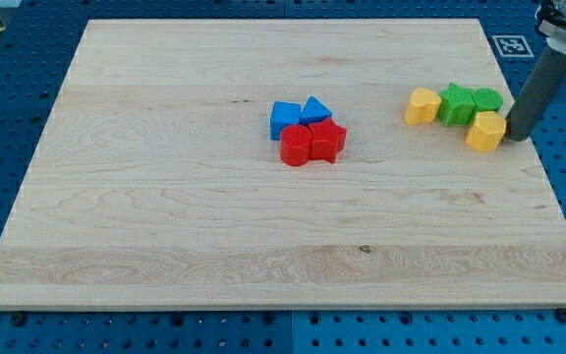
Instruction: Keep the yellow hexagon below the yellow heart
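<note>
camera view: my tip [515, 137] is down on the tabletop [165, 226], touching or just beside the yellow hexagon [485, 131] at its 3 o'clock. no tool on this arm, just a plain rod, so nothing to open or close. yellow heart [422, 106] sits at the hexagon's 10 o'clock, with two green blocks [469, 102] between and slightly above. mid-board cluster: blue cube [284, 119], blue triangle [315, 109], red cylinder [295, 147], second red block [327, 142], all touching.
</note>
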You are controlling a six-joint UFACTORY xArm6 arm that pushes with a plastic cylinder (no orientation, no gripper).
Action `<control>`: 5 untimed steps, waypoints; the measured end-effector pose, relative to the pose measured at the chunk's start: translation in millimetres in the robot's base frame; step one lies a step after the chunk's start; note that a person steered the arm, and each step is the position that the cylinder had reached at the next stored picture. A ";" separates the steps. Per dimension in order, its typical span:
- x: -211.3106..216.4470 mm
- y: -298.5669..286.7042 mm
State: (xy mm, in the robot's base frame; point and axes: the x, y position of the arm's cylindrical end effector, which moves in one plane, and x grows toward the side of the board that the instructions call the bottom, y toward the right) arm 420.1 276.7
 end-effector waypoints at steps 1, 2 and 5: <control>0.0 -0.6; 0.0 -0.8; 0.0 -43.3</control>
State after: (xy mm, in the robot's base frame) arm 420.1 233.4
